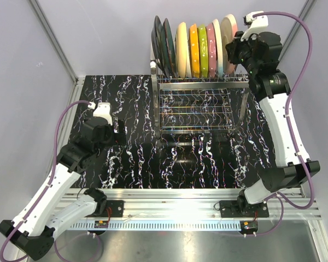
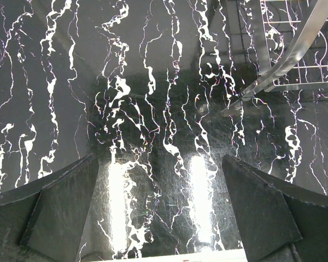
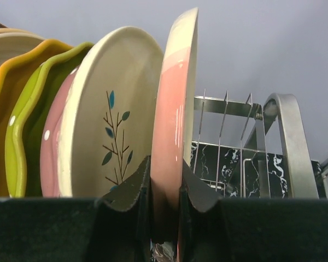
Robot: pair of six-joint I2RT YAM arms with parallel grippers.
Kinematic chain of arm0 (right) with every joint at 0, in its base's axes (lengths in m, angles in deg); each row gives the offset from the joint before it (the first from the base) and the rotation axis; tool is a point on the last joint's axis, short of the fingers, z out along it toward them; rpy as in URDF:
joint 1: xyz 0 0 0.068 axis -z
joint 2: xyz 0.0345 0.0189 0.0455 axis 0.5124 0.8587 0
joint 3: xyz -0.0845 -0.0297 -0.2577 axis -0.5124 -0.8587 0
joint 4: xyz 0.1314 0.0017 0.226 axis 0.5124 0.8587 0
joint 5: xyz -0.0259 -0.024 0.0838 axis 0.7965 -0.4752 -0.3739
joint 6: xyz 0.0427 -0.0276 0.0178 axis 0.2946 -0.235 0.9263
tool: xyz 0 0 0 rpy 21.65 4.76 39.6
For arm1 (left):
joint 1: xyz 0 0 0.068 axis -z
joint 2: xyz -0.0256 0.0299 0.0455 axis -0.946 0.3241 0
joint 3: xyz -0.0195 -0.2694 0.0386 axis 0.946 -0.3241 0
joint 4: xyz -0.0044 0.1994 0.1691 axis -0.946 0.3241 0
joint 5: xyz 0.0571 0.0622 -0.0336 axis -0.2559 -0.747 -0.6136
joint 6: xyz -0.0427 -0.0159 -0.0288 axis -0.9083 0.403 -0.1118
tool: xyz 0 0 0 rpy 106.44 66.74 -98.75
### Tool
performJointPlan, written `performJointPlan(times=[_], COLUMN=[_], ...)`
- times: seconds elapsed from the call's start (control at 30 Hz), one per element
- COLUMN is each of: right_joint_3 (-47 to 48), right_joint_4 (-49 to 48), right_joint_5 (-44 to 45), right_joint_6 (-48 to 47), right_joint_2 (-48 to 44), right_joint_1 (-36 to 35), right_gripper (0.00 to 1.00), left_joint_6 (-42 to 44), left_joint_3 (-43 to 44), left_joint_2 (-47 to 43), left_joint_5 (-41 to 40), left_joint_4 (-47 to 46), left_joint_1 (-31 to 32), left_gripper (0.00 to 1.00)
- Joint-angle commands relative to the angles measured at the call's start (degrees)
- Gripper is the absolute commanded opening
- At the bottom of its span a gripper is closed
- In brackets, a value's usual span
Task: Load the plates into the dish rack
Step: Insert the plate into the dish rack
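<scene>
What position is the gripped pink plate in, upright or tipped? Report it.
Upright: the pink plate stands on edge beside the sprig plate, with the right end effector shut on its rim.

Wide-open left end effector [image 2: 158, 158] above black marbled table [image 2: 71, 82], dish rack [image 2: 300, 42] corner upper right

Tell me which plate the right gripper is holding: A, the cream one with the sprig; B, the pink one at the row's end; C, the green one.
B: the right gripper is closed on the rim of the end pink plate, next to the sprig plate.
</scene>
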Motion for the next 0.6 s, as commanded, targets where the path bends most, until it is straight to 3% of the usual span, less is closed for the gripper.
performJointPlan(times=[0.0,0.3,0.57], right_joint_3=[0.2,0.1,-2.7], right_joint_4=[-1.0,0.5,-0.3], right_joint_5=[-1.4,5.8,5.3], right_joint_6=[-0.7,-0.8,0.3], right_joint_2=[-3.5,-3.7,-5.1], right_joint_1=[-4.1,-7.4,-7.4], right_gripper=[0.14,0.1,0.29], left_joint_6=[0.0,-0.3,-0.4], left_joint_3=[-0.3,-0.7,-1.2], left_joint_2=[-0.2,-0.8,-1.8], left_joint_5=[0.6,1.2,1.5], left_joint_4=[-2.8,-2.5,-2.4], left_joint_1=[-0.3,-0.3,-0.3], left_gripper=[0.99,0.99,0.99])
